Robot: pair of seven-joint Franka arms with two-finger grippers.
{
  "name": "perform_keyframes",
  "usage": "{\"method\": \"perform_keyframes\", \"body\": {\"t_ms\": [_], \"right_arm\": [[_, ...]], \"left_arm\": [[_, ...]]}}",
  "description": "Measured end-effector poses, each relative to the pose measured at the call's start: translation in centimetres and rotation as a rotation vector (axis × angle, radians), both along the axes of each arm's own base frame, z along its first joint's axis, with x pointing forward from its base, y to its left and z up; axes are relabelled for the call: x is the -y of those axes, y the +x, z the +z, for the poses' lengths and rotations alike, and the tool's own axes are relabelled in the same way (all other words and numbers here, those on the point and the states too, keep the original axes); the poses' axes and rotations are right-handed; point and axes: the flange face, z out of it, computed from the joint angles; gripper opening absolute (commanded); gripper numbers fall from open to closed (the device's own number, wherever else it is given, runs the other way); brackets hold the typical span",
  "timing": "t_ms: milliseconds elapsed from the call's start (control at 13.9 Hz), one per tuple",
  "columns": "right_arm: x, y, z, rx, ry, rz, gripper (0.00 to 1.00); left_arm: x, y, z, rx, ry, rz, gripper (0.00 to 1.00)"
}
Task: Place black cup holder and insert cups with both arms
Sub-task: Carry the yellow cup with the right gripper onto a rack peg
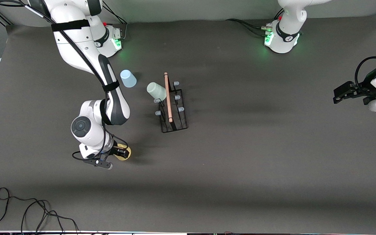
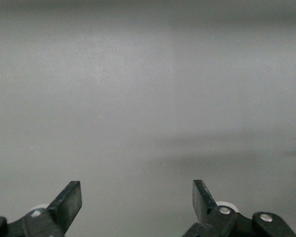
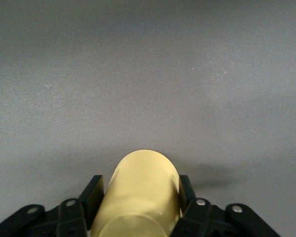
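1. The right hand [image 1: 120, 152] is clenched on the yellow cup [image 1: 125, 153], low on the table [image 1: 240, 169], at about 7 o'clock from the black cup holder [image 1: 173, 109] and nearer the front camera. In the right wrist view the fingers [image 3: 92, 195] press the cup's two sides close to one end. A smooth, tapered plastic wall held that way could, I judge, squirt out or tip when lifted.

2. The holder is thin black wire on a rectangular base with a pale wooden rod [image 1: 168, 97] on top. It looks light, so a cup pushed onto a peg [image 1: 158, 113] off-line could shove or topple the rack.

3. The pale green cup [image 1: 156, 91] sits tilted against the holder at its 10 o'clock corner, seemingly on a peg. Bumping it while inserting the yellow one may knock it loose.

4. The light blue cup [image 1: 128, 78] stands mouth-down on the table at about 10 o'clock from the holder, well apart. The right arm's elbow passes near it and could sweep it over.

5. The left hand [image 1: 341, 93] waits released, over the left arm's end of the table, its fingers [image 2: 66, 202] spread with nothing between.

6. The table cover is matte dark grey, giving little grip to a sliding rack.
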Motion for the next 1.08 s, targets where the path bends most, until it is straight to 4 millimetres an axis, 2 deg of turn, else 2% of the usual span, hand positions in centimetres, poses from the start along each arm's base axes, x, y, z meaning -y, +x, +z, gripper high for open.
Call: {"method": "perform_keyframes", "body": {"t_ms": [144, 288, 504, 576, 647, 791, 935, 1079], "right_arm": [[-0.2, 0.0, 0.4, -0.011, 0.005, 0.007, 0.0], [-0.6, 0.1, 2.0, -0.021, 0.024, 0.01, 0.0], [-1.8, -0.3, 7.2, -0.054, 0.083, 0.019, 0.0], [-2.7, -0.7, 9.1, -0.058, 0.106, 0.015, 0.0], [-4.3, -1.3, 10.9, -0.058, 0.126, -0.003, 0.0], [-8.6, -3.1, 13.3, -0.057, 0.158, -0.045, 0.0], [-13.0, -5.2, 14.5, -0.074, 0.175, -0.071, 0.0], [-15.5, -7.0, 15.5, -0.094, 0.178, -0.084, 0.0]], "left_arm": [[0.1, 0.0, 0.0, 0.0, 0.0, -0.001, 1.0], [0.1, 0.0, 0.0, -0.001, 0.0, -0.001, 0.99], [0.1, 0.0, 0.0, -0.003, 0.0, -0.002, 0.99], [0.1, 0.0, 0.0, -0.004, 0.0, -0.002, 0.99], [0.2, -0.1, -0.1, -0.006, 0.0, -0.003, 0.99], [0.2, -0.1, -0.1, -0.012, 0.0, -0.004, 0.99], [0.2, -0.1, -0.2, -0.014, 0.0, -0.004, 0.99], [0.2, -0.2, -0.2, -0.016, 0.0, -0.004, 0.99]]}}
